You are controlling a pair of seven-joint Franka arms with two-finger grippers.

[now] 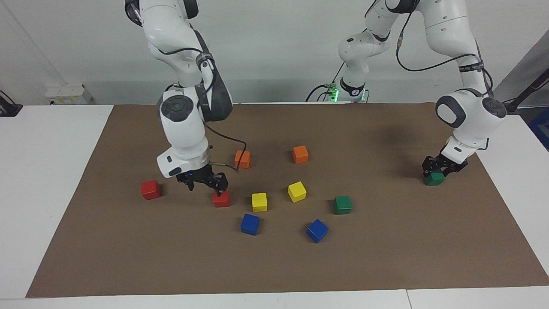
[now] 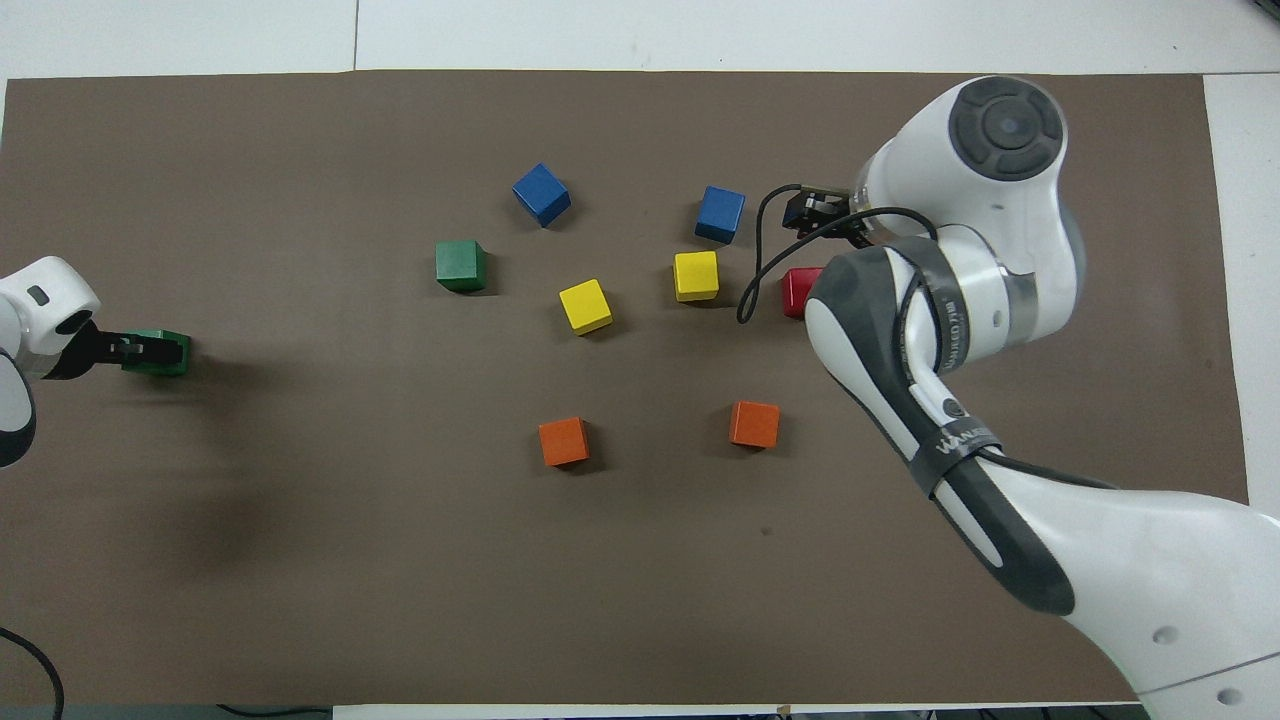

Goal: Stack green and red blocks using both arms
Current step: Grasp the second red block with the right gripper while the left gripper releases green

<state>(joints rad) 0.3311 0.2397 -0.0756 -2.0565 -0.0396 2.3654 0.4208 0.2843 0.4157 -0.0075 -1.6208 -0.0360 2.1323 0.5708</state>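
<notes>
One red block point(image 1: 150, 189) lies alone on the brown mat toward the right arm's end; the right arm hides it in the overhead view. My right gripper point(image 1: 206, 187) point(image 2: 815, 214) hangs open well above the second red block point(image 1: 221, 199) point(image 2: 794, 292) near the middle. A green block point(image 1: 434, 178) point(image 2: 160, 352) rests on the mat at the left arm's end, with my left gripper point(image 1: 438, 168) point(image 2: 128, 349) low on it. The second green block point(image 1: 342, 204) point(image 2: 461, 266) stands free.
Two orange cubes point(image 1: 242, 159) point(image 1: 300, 154) lie nearer the robots than the red block in the middle. Two yellow cubes point(image 1: 259, 201) point(image 1: 297, 191) and two blue cubes point(image 1: 249, 224) point(image 1: 317, 230) cluster mid-mat. The mat's edge point(image 1: 257, 289) lies farthest from the robots.
</notes>
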